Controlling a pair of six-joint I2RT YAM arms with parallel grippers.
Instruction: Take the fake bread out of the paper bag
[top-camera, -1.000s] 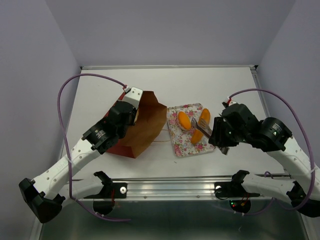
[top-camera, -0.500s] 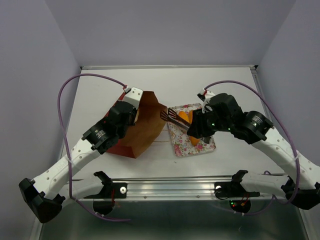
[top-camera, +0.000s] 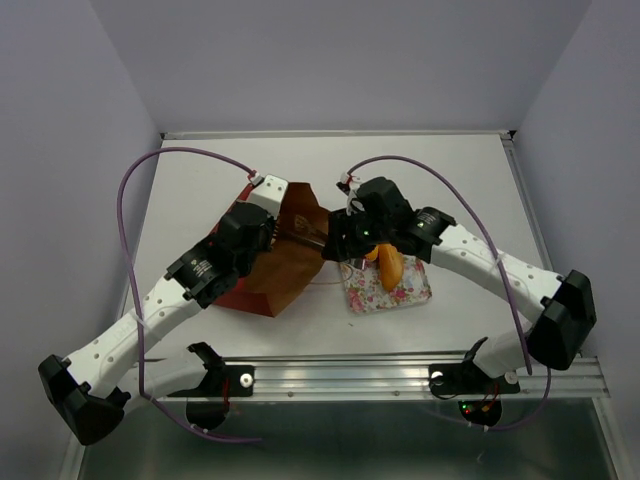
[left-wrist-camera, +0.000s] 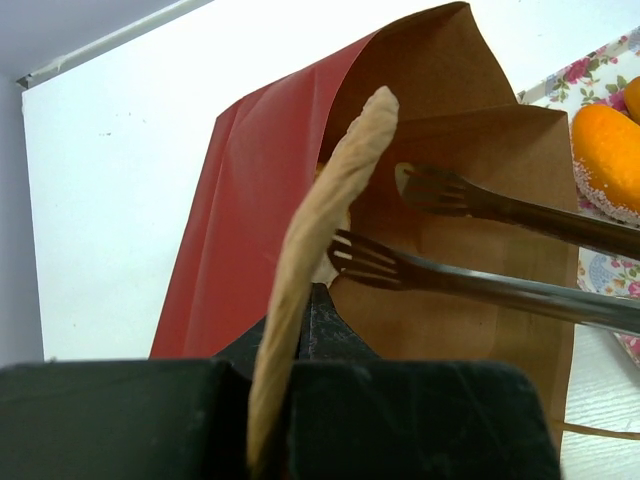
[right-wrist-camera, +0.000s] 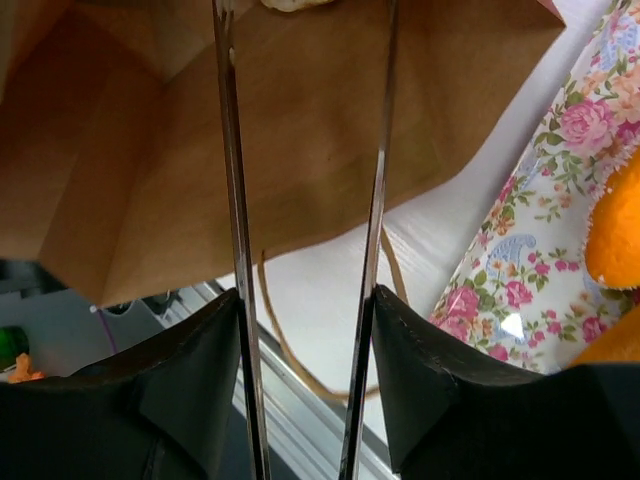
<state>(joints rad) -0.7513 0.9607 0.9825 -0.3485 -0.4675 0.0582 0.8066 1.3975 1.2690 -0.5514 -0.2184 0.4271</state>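
Note:
The red-brown paper bag (top-camera: 292, 262) lies on its side with its mouth toward the right. My left gripper (top-camera: 266, 212) is shut on the bag's upper cord handle and holds the mouth open. My right gripper (top-camera: 348, 238) holds metal tongs (top-camera: 308, 232), whose forked tips (left-wrist-camera: 420, 225) stand apart inside the bag's mouth with nothing between them. An orange bread loaf (top-camera: 389, 265) lies on the floral tray (top-camera: 366, 292) and shows at the edge of both wrist views (left-wrist-camera: 608, 160) (right-wrist-camera: 615, 235). A pale piece (right-wrist-camera: 290, 4) shows just past the tong arms (right-wrist-camera: 232, 190), inside the bag.
The bag's other cord handle (right-wrist-camera: 290, 350) loops on the white table between bag and tray (right-wrist-camera: 530, 250). The right arm (top-camera: 470, 255) reaches across above the tray. A metal rail (top-camera: 340, 378) runs along the table's near edge.
My right arm has swung left from over the tray to the bag, and the tongs' tips now reach into the bag's mouth. The left arm has held still on the cord handle.

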